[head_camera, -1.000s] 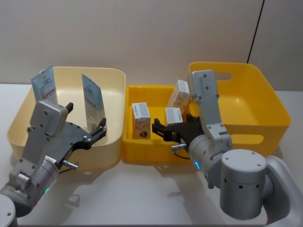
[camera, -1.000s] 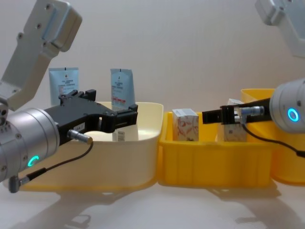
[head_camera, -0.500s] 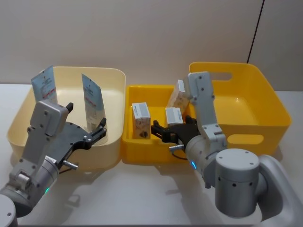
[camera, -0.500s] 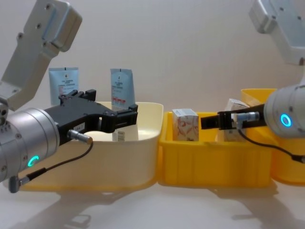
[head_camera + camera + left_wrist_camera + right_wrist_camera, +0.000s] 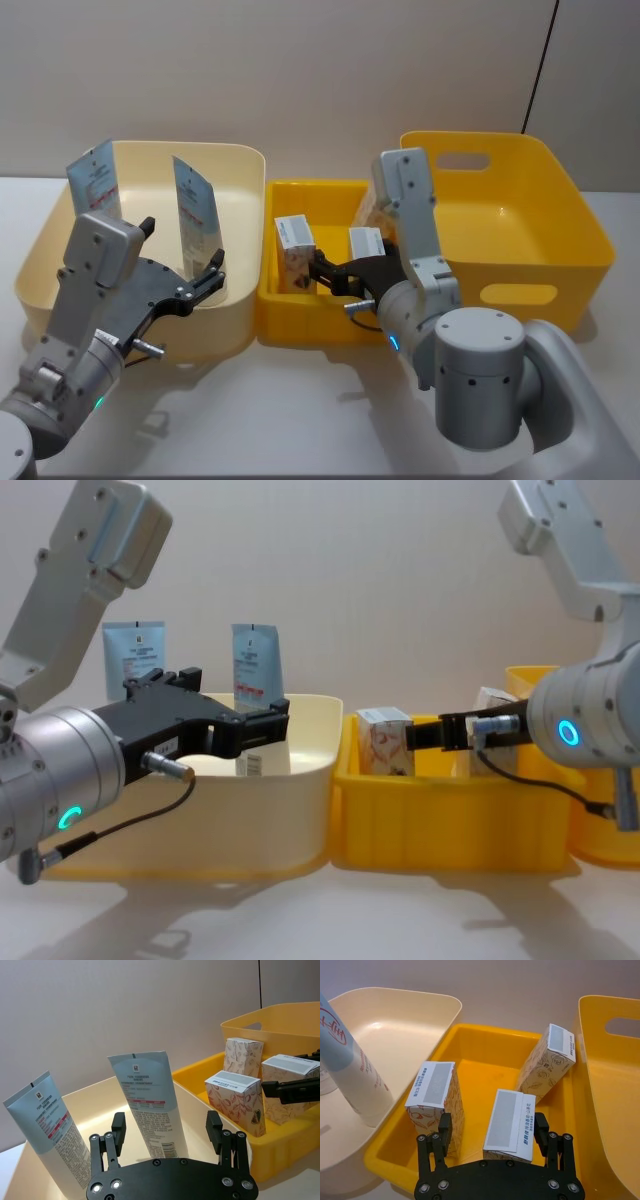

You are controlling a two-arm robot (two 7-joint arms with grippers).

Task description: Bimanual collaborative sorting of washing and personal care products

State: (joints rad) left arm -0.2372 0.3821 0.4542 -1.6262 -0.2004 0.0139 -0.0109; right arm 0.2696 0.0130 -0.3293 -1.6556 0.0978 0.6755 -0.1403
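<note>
Head view: my left fingers [image 5: 213, 266] are apart over the near edge of the cream tub [image 5: 240, 160]. In this tub the corner tube [image 5: 97, 180] stands at the far left corner and the middle tube [image 5: 195, 212] stands near the centre. My right fingers [image 5: 322, 265] are apart over the small yellow tub [image 5: 300, 325], just beside the left carton [image 5: 297, 248]. The middle carton [image 5: 367, 242] stands to its right.

Left wrist view: the left fingers [image 5: 118, 1127] stand wide, and the middle tube [image 5: 150, 1100] is upright beyond the tips, untouched.

Right wrist view: the right fingers [image 5: 541, 1127] straddle the middle carton [image 5: 510, 1120] without clamping it. The leaning carton [image 5: 547, 1062] tilts at the far edge.

Chest view: the right fingers [image 5: 430, 735] end just beside the left carton [image 5: 385, 742].
</note>
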